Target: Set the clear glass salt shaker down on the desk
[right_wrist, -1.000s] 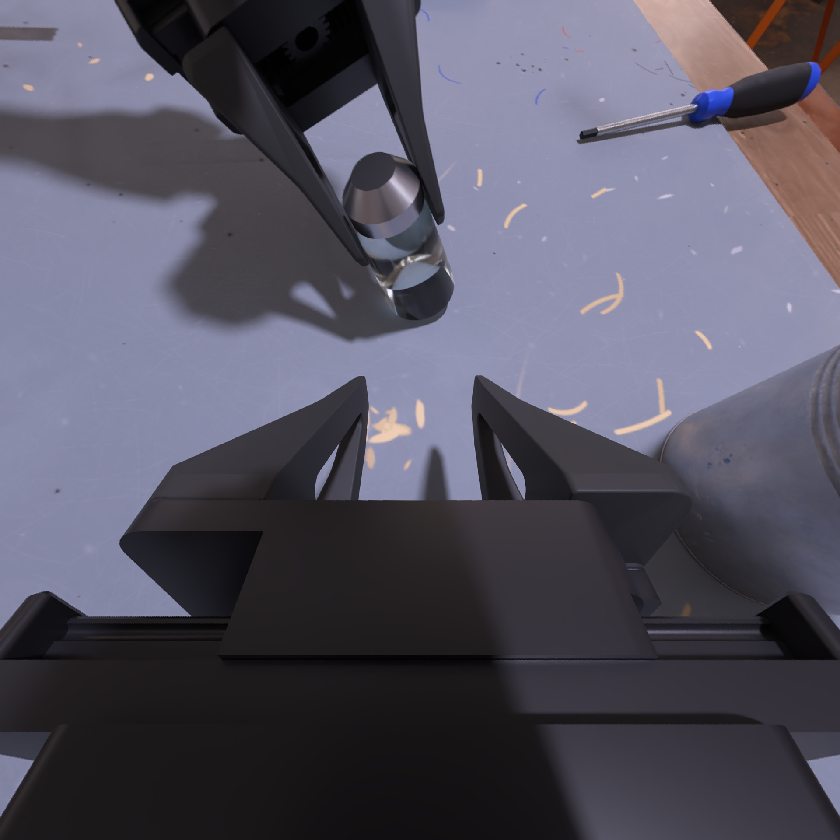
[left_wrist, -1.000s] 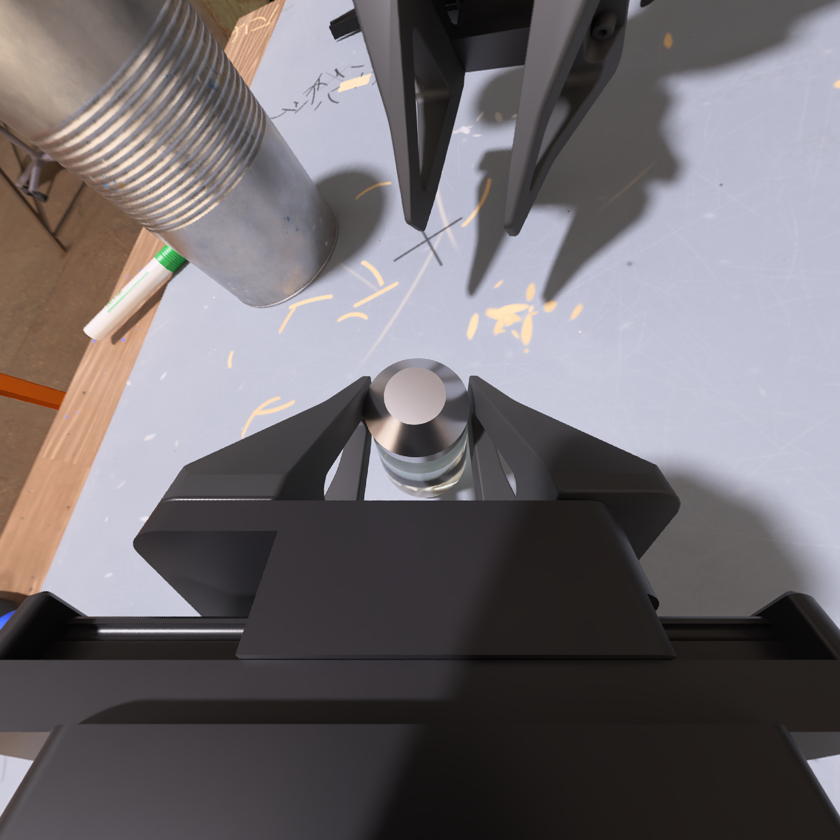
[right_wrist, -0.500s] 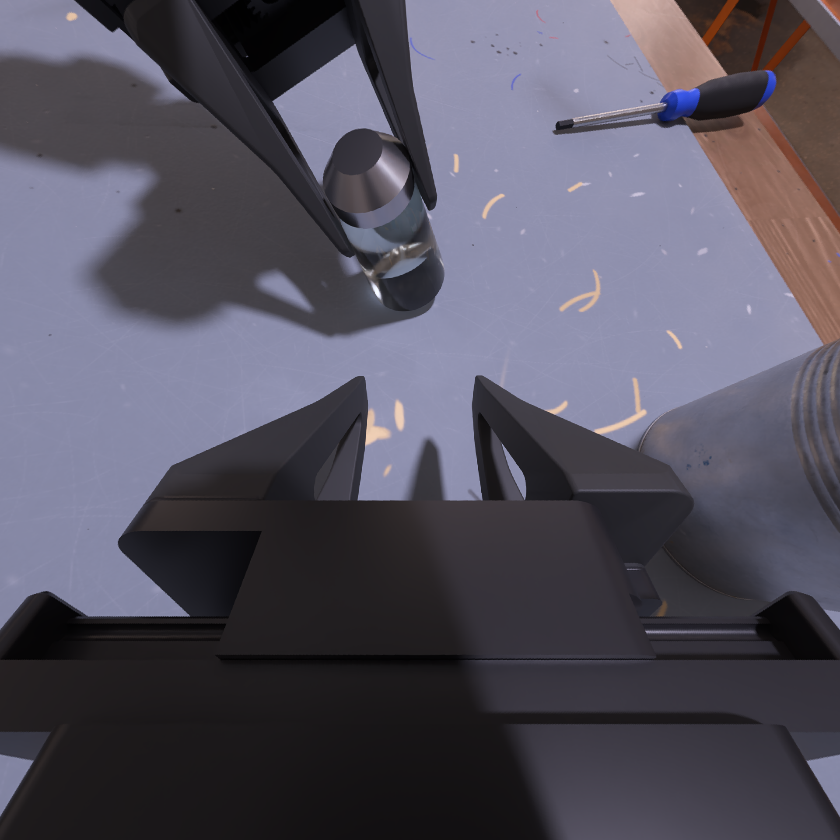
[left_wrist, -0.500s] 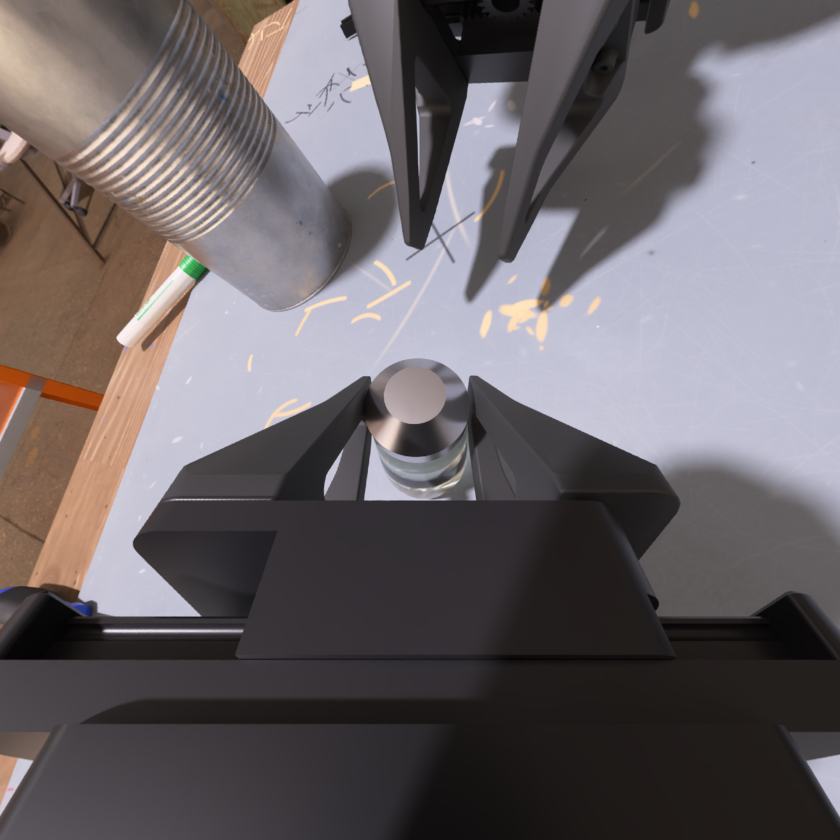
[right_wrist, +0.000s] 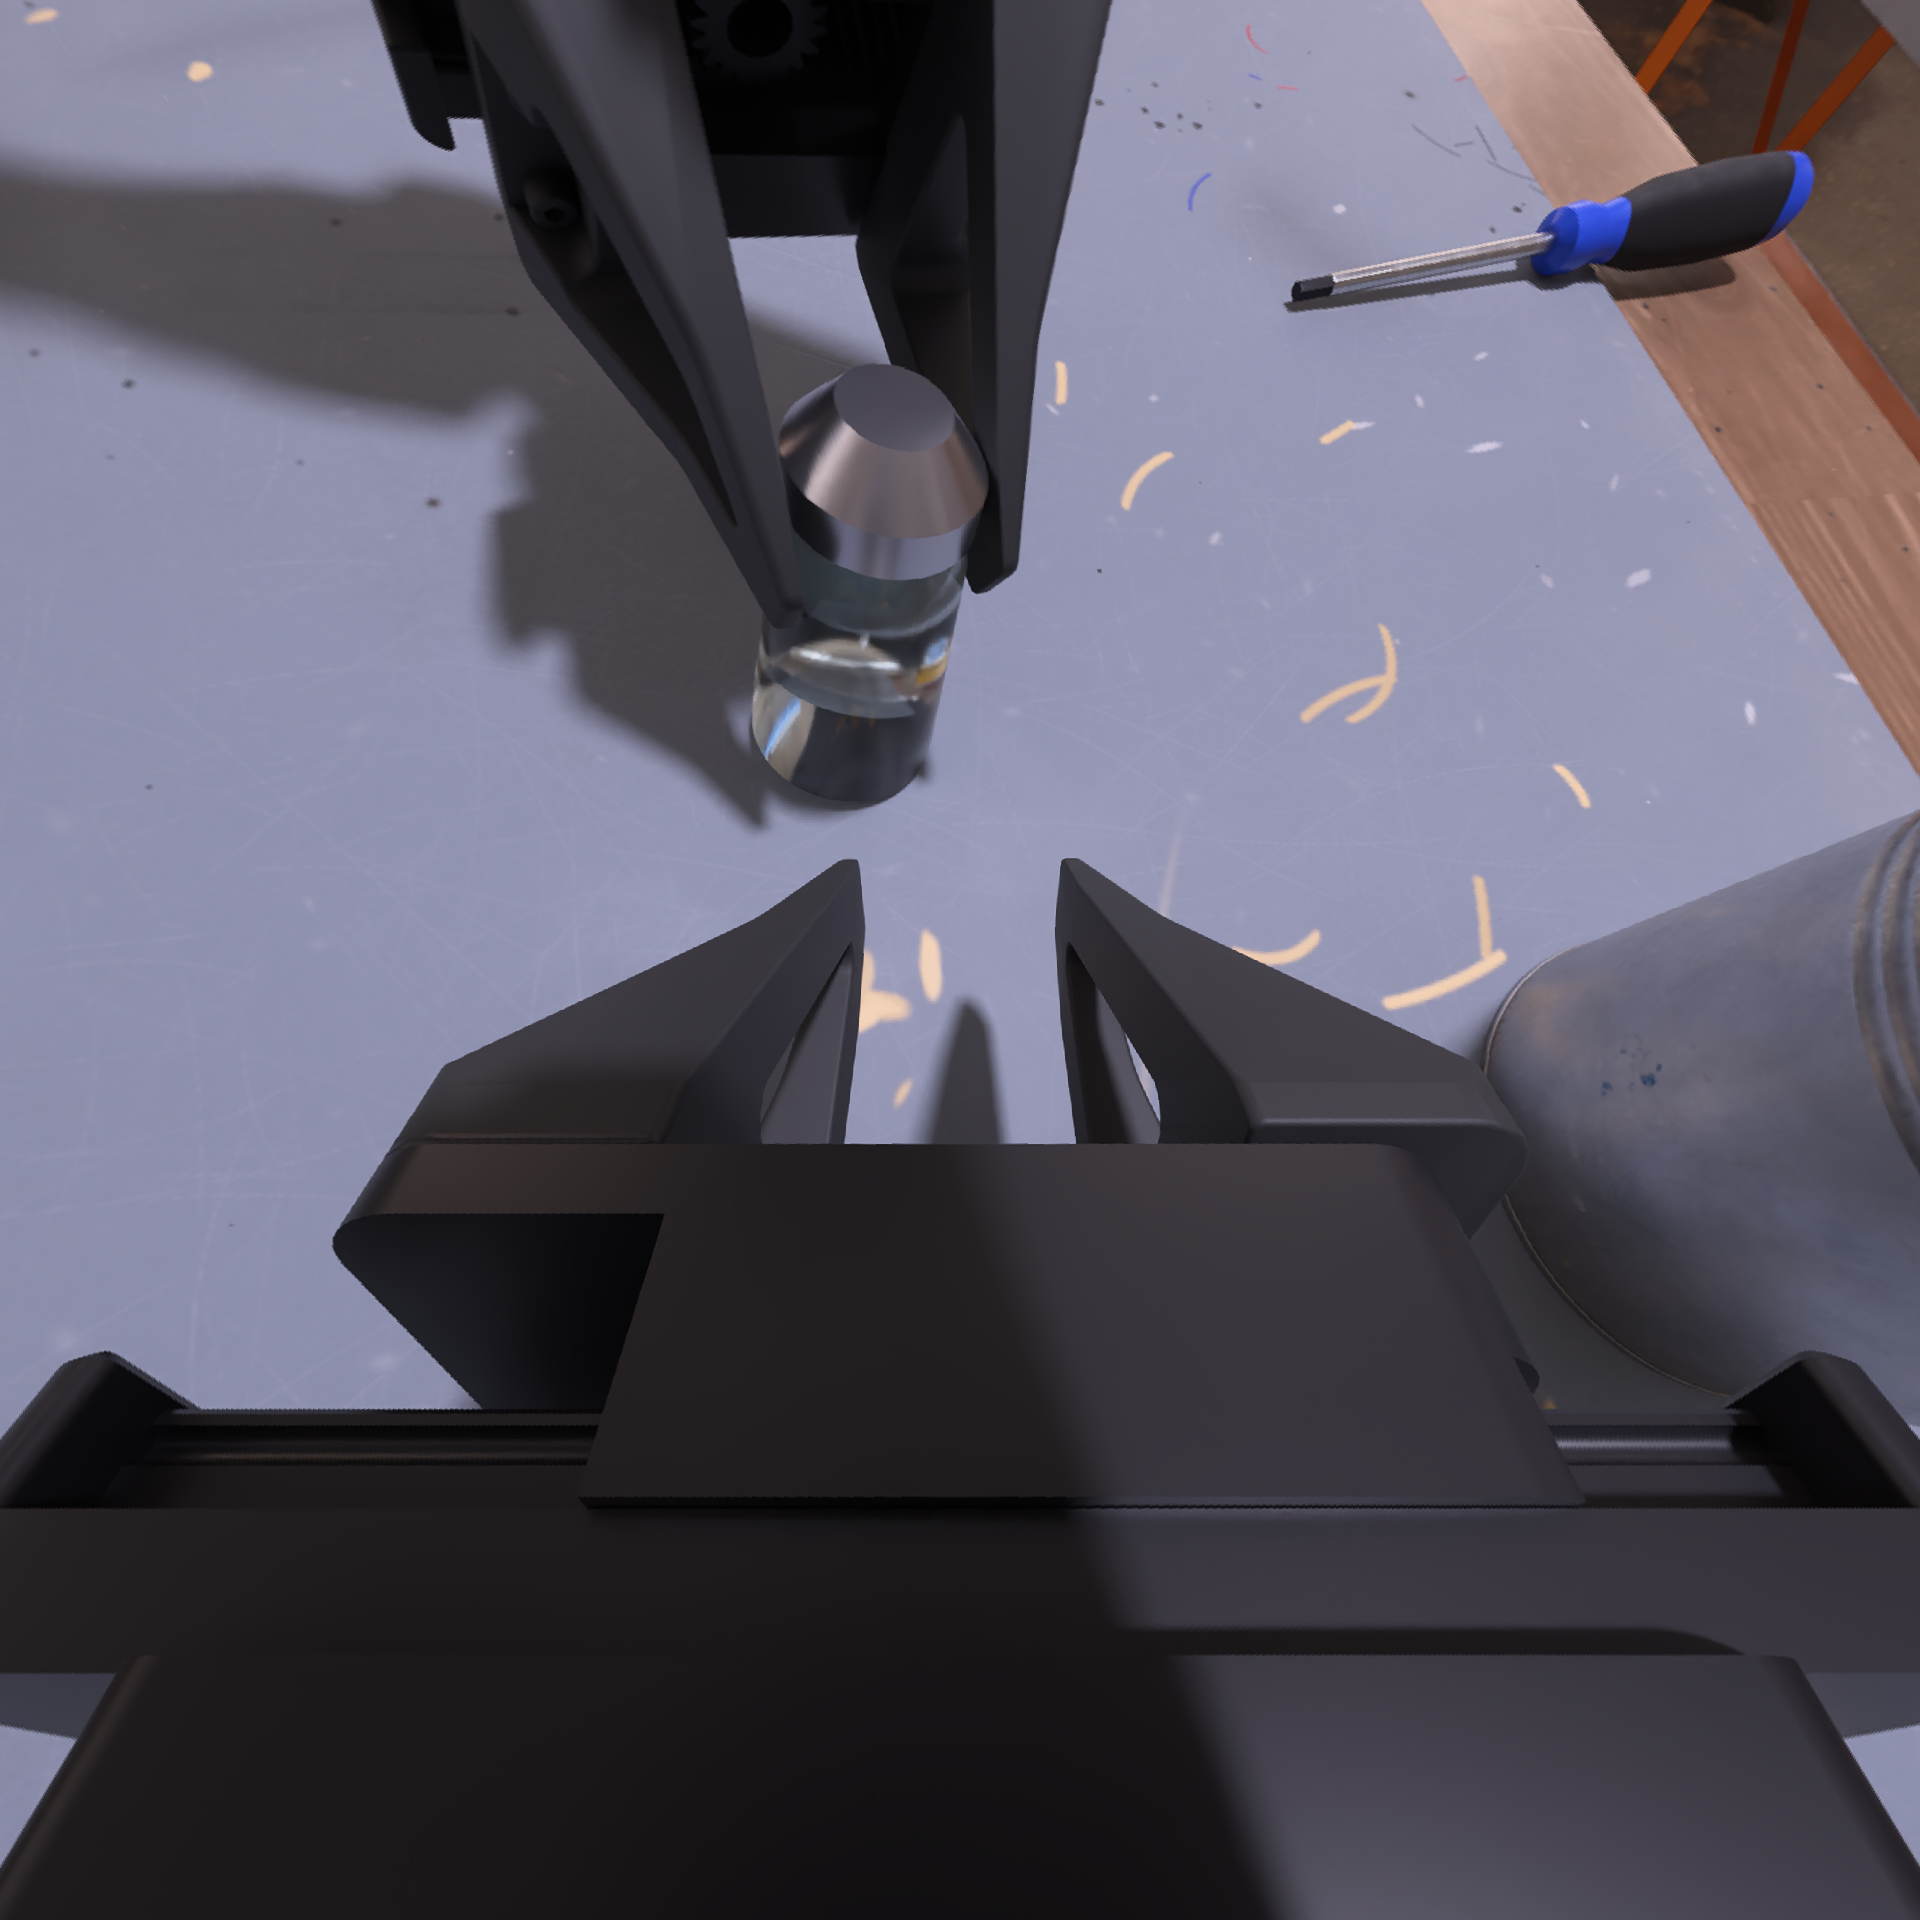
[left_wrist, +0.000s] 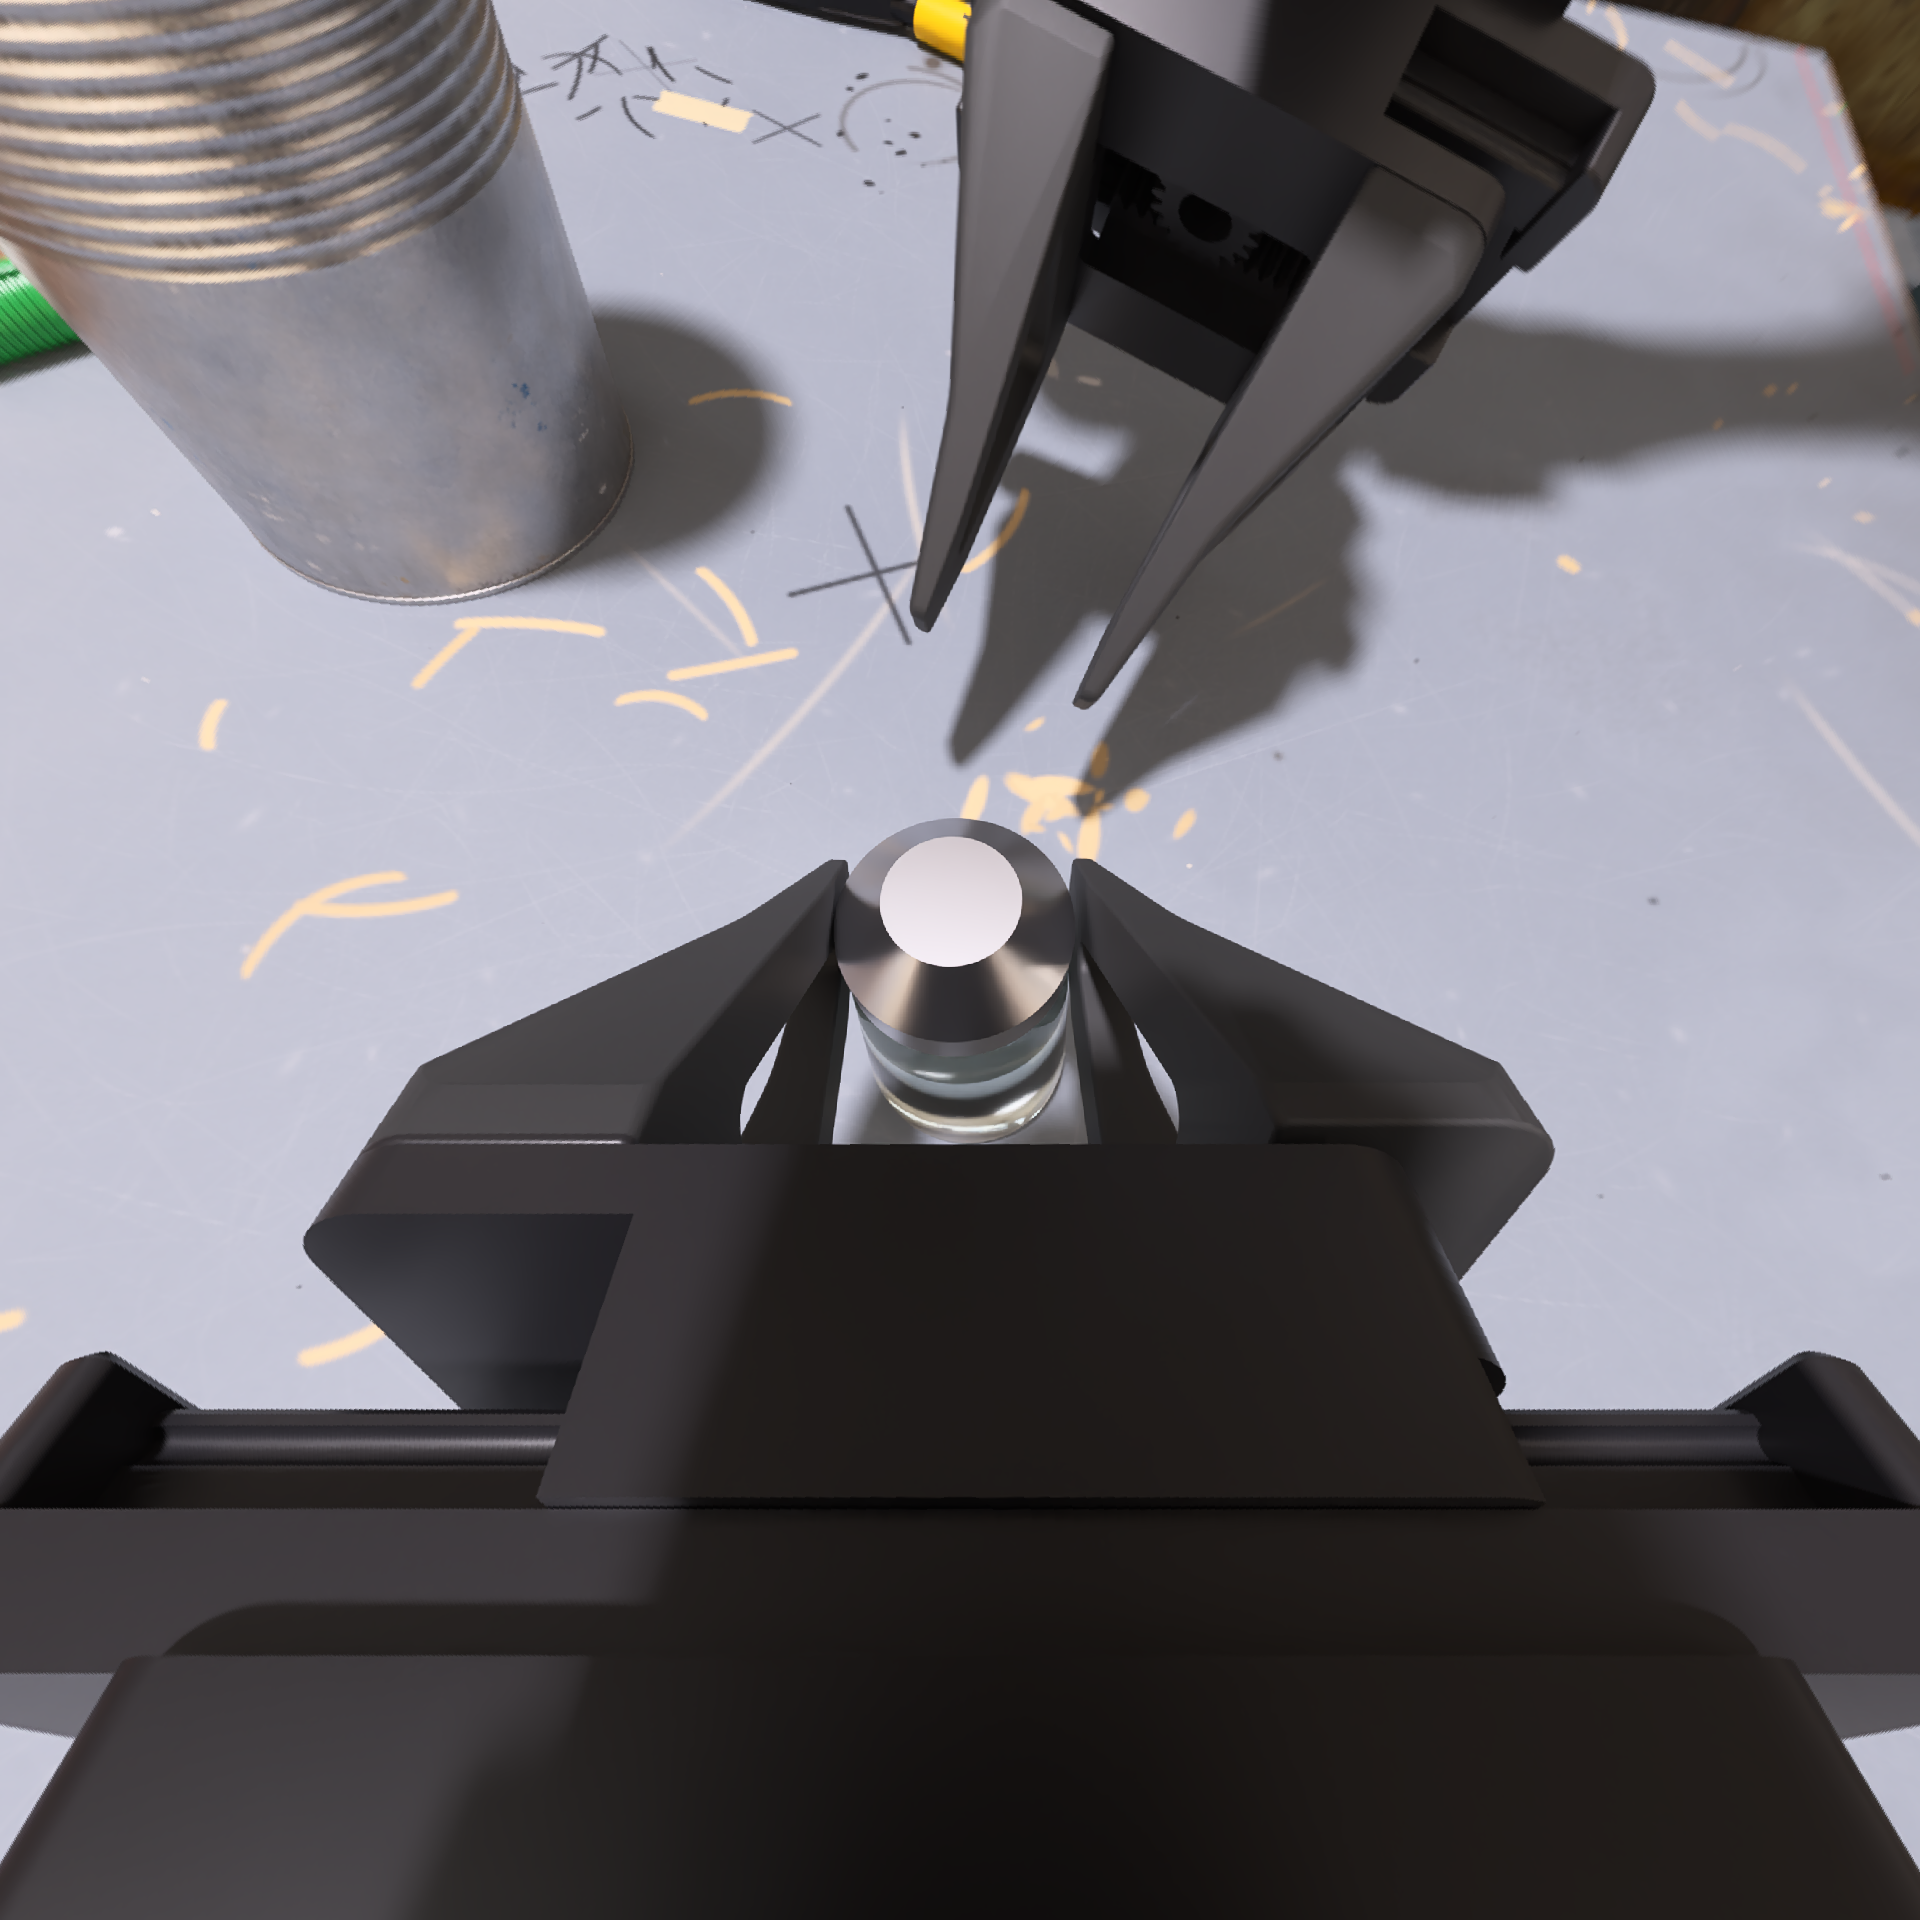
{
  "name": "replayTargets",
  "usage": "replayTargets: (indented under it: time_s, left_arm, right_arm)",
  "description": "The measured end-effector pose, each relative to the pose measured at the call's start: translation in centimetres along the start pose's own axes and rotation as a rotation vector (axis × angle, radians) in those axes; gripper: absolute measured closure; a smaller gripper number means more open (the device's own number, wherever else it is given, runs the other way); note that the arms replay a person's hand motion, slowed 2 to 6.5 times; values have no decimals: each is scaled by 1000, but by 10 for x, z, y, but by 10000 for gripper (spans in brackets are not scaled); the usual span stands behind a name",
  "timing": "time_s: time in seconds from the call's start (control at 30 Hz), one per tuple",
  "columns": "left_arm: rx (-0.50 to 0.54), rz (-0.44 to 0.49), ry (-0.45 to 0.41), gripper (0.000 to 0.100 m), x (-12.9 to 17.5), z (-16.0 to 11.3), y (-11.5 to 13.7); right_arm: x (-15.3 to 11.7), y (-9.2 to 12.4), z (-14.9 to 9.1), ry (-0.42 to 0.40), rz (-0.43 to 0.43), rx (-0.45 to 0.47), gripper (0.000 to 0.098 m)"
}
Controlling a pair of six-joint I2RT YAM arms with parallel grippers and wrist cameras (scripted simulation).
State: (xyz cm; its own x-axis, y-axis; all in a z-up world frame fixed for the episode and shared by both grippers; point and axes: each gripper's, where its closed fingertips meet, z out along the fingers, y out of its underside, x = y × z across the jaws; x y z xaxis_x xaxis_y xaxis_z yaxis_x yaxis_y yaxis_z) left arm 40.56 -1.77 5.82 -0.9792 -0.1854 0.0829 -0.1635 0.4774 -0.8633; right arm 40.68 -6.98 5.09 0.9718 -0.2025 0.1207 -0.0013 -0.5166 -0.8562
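The left end effector (left_wrist: 954,894) is clamped on the salt shaker (left_wrist: 954,987), its two black fingers pressing either side of the metal cap, with the clear glass body hanging below between them. Seen from the left wrist, the shaker points down at the grey counter (left_wrist: 312,831), which is littered with pale shavings (and a few pencil marks). Beyond it the right end effector (left_wrist: 997,660) hangs with its fingers apart and nothing between them. To the far left stands a threaded metal cylinder (left_wrist: 343,312), well clear of the shaker, with something green (left_wrist: 26,317) poking out behind it.

From the right wrist, the right end effector (right_wrist: 958,878) shows a clear gap between its fingers, with only bare counter (right_wrist: 312,883) in it. Ahead, the left end effector (right_wrist: 883,592) grips the shaker (right_wrist: 862,623) by the cap; the glass base is right down by its own shadow, though whether it touches I cannot tell. A blue-and-black screwdriver (right_wrist: 1558,234) lies far right by the wooden edge (right_wrist: 1714,364), and the metal cylinder (right_wrist: 1714,1143) sits near right.
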Motion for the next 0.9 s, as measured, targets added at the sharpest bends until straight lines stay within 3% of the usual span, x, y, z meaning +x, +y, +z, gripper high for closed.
replayTargets:
  time_s: [0.13, 0.33, 0.6, 0.9]
  left_arm:
    - [16, -39, 26, 652, -2, -1, 0]
    - [14, 28, 9, 652, 2, -1, 1]
    - [5, 59, 2, 532, 5, 2, 6]
    - [68, 83, 19, 446, 10, -2, -3]
  right_arm:
    - [0, -1, 0, -16, 24, 8, 667]
    - [-1, 1, 1, -24, 28, 2, 675]
    - [-1, 1, 1, -24, 23, 2, 691]
    - [-2, 2, 0, -23, 16, 16, 660]
